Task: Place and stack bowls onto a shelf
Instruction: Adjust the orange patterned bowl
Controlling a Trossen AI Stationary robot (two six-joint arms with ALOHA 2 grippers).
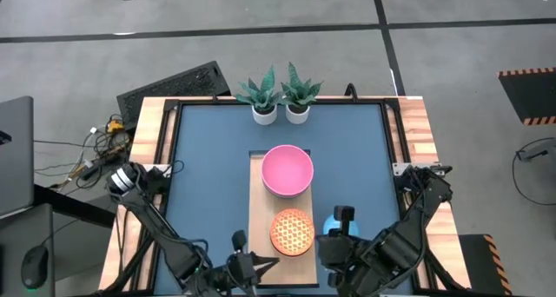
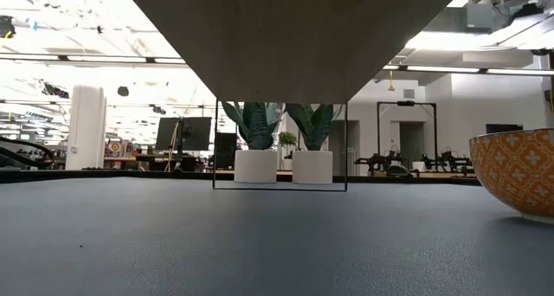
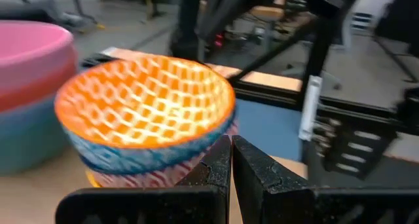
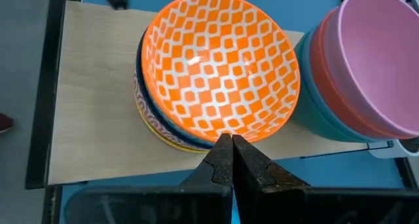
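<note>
The light wood shelf (image 1: 259, 208) holds two stacks. Toward its near end, an orange-and-white checked bowl (image 1: 292, 231) (image 4: 216, 67) (image 3: 147, 99) sits nested on smaller patterned bowls. Behind it, a pink bowl (image 1: 287, 169) (image 4: 376, 60) tops a stack with a teal bowl (image 4: 321, 116) beneath. Another patterned bowl (image 2: 518, 170) rests on the tabletop right of the shelf, showing light blue (image 1: 333, 224) under my right arm. My right gripper (image 1: 345, 214) (image 4: 230, 142) is shut, right of the checked bowl. My left gripper (image 1: 263, 264) (image 3: 230, 145) is shut at the shelf's near end.
Two white plant pots (image 1: 280, 113) (image 2: 284, 166) stand at the table's far edge behind the shelf. In the low view the shelf's underside (image 2: 294, 36) stands raised above the dark blue tabletop (image 1: 204, 184). Wooden borders run along both table sides.
</note>
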